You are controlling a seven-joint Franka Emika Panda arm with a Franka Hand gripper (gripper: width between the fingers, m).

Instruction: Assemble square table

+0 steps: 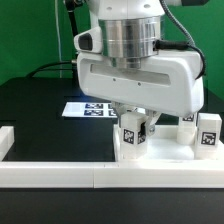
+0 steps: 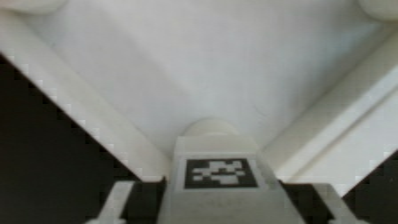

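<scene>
The tool (image 1: 134,131) seems to be pinching a short, light, rigid white plastic tagged leg (image 1: 131,136) around its sides, atop the white square panel (image 1: 160,156).

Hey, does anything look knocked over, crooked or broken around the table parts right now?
Nothing stands out. The tagged legs beside the gripper stand upright, one leg sits between the gripper's fingers, and the marker board lies flat on the table.

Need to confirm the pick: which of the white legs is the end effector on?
The leg standing between the fingers of the end effector, on the exterior view's left of the group; the other legs stand clear of it.
</scene>
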